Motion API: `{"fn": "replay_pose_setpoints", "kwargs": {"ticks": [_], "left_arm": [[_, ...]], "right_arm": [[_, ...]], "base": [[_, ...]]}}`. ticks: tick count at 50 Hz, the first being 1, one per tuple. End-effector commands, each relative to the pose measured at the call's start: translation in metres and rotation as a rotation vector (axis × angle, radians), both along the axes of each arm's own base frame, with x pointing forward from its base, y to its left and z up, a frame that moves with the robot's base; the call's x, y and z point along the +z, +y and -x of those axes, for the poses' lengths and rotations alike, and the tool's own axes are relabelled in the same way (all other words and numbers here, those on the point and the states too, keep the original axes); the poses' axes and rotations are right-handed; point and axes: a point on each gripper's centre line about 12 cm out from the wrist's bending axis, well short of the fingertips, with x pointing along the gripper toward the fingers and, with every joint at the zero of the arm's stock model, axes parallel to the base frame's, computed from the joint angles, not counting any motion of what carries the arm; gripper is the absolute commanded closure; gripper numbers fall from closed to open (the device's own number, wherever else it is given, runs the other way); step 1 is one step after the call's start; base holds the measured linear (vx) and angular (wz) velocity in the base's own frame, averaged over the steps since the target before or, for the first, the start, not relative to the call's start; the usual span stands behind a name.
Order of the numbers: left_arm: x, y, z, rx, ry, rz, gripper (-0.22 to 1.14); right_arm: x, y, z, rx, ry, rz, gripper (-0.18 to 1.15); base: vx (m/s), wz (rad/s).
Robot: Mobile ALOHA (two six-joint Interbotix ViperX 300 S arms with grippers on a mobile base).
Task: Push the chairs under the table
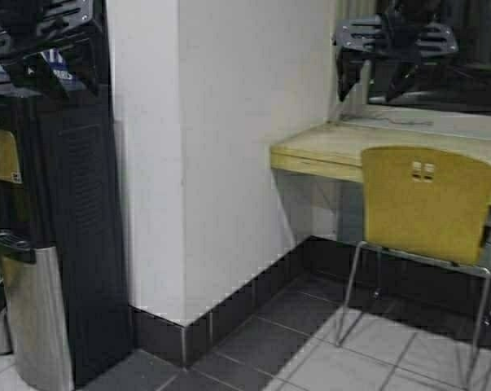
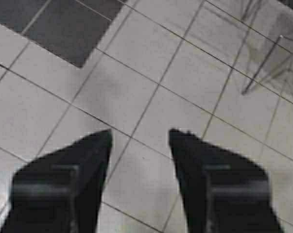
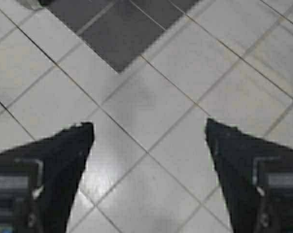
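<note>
Both your claws hang over bare floor tiles (image 3: 151,102), holding nothing: left gripper (image 2: 139,141) parted, right gripper (image 3: 148,131) spread wider. Ahead of them, one chair (image 1: 425,204) stands before the table (image 1: 326,147), backrest toward you, not tucked under.

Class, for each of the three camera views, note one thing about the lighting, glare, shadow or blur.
High view: dim room light, a dark window above the table, shadow under it behind the chair. Left wrist view: the open left gripper is a soft-edged black shape over evenly lit floor tiles. Right wrist view: a pale sheen of glare on the tile between the open right gripper fingers.
</note>
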Motion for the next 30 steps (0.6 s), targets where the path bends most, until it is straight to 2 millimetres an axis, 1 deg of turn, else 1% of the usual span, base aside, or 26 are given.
{"fn": "replay_pose_setpoints", "kwargs": {"ticks": [1,2,6,13,20,26,30], "left_arm": [[0.007,-0.001,-0.007,0.010,-0.022,0.013,0.13],[0.006,-0.002,-0.007,0.010,-0.024,0.013,0.13],[0.002,-0.002,-0.010,0.016,-0.027,0.008,0.13],[-0.009,-0.003,-0.017,0.025,-0.001,-0.002,0.13],[-0.006,-0.004,-0.020,0.029,-0.009,0.004,0.13],[-0.005,-0.004,-0.022,0.027,-0.011,0.002,0.13],[-0.005,-0.004,-0.022,0.021,-0.014,-0.006,0.13]], "right_arm": [[0.013,0.002,-0.006,0.004,-0.035,-0.005,-0.03],[0.015,0.001,-0.007,0.002,-0.040,-0.006,-0.03],[0.012,0.002,-0.008,0.001,-0.031,-0.004,-0.03],[0.011,0.001,-0.008,-0.011,-0.027,-0.015,-0.03],[0.009,-0.004,0.002,-0.031,0.010,-0.005,-0.03],[0.015,-0.005,0.004,-0.034,0.002,-0.006,-0.03],[0.014,-0.006,0.005,-0.032,0.005,0.000,-0.03]], "base": [[-0.32,-0.11],[-0.31,-0.10],[-0.30,-0.12],[-0.29,-0.18],[-0.27,-0.24],[-0.21,-0.31],[-0.16,-0.34]]}}
